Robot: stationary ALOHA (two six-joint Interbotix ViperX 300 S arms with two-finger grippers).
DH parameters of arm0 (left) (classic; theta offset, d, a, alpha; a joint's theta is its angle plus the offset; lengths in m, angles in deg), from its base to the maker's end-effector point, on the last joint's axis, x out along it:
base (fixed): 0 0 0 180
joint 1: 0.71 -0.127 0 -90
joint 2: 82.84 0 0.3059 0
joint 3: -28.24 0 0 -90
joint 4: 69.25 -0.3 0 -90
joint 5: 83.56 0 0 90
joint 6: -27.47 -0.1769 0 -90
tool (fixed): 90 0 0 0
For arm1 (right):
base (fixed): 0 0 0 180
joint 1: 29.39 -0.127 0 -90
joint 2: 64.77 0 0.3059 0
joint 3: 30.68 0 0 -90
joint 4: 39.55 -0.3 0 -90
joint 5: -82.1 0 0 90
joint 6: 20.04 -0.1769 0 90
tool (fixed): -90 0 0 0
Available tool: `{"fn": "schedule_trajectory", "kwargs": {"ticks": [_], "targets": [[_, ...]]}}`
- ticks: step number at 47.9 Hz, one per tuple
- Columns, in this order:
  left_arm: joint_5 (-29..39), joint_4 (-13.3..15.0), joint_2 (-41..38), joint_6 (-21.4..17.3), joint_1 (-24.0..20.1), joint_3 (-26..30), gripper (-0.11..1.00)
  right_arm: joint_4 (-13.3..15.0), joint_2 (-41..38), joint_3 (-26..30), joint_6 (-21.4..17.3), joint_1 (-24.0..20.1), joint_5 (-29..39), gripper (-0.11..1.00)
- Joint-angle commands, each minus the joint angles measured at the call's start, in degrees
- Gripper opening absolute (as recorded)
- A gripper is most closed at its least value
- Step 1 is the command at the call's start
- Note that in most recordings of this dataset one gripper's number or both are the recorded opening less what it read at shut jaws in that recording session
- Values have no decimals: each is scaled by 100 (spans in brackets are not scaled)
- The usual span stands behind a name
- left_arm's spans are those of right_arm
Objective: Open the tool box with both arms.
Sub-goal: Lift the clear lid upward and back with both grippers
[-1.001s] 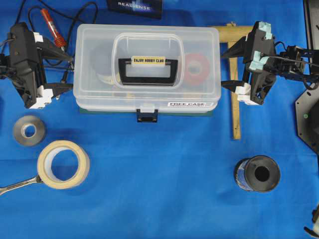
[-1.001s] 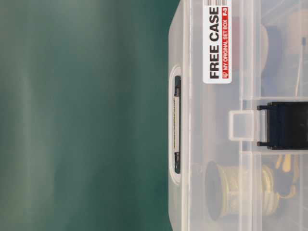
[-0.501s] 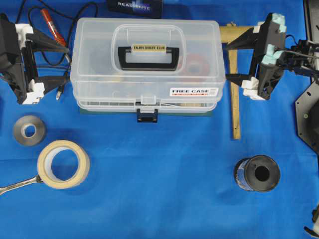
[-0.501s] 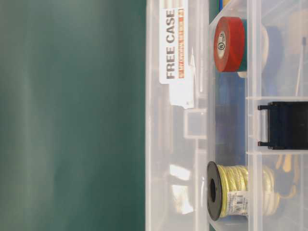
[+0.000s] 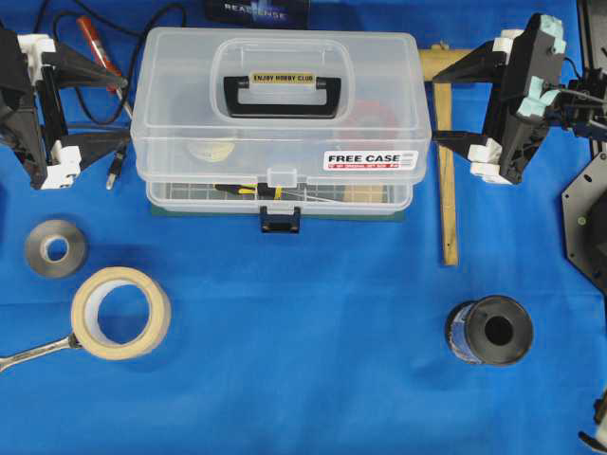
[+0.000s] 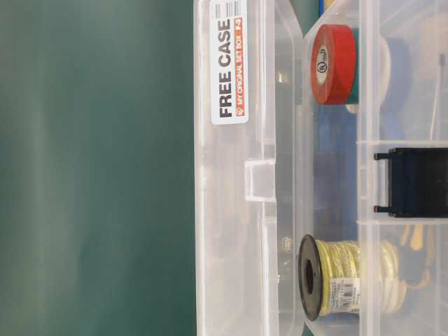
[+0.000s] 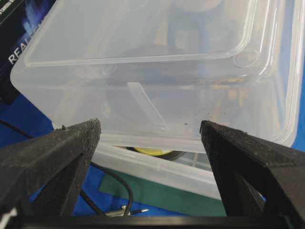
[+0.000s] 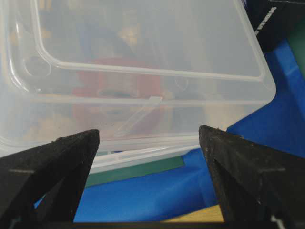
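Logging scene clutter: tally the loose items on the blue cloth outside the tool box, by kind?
Tape rolls: 2, grey and beige
Wire spool, black: 1
Wrench: 1
Wooden square: 1
Soldering iron with red handle: 1
Total of these: 6

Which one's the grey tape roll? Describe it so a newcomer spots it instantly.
Start at the clear tool box at the top centre of the blue cloth, then go to its lower left. The grey tape roll lies flat there, just above the masking tape roll, which is cream and larger.
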Motion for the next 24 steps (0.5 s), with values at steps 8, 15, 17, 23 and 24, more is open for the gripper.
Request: {"fn": "schedule_trajectory", "kwargs": {"ticks": [8,15,17,23,24], "targets": [[-325,18,-26,18,-211,422,90,-26,44,510,-44,105,-141,85],[-448,18,-35,18,-387,475,90,-18,44,563,-53,237,-132,85],[-483,18,-53,18,-448,492,90,-26,44,571,-44,281,-141,85],[-606,18,-88,18,-606,519,90,-18,44,580,-53,413,-158,85],[-633,18,-88,18,-633,519,90,-26,35,580,-53,431,-167,85]]}}
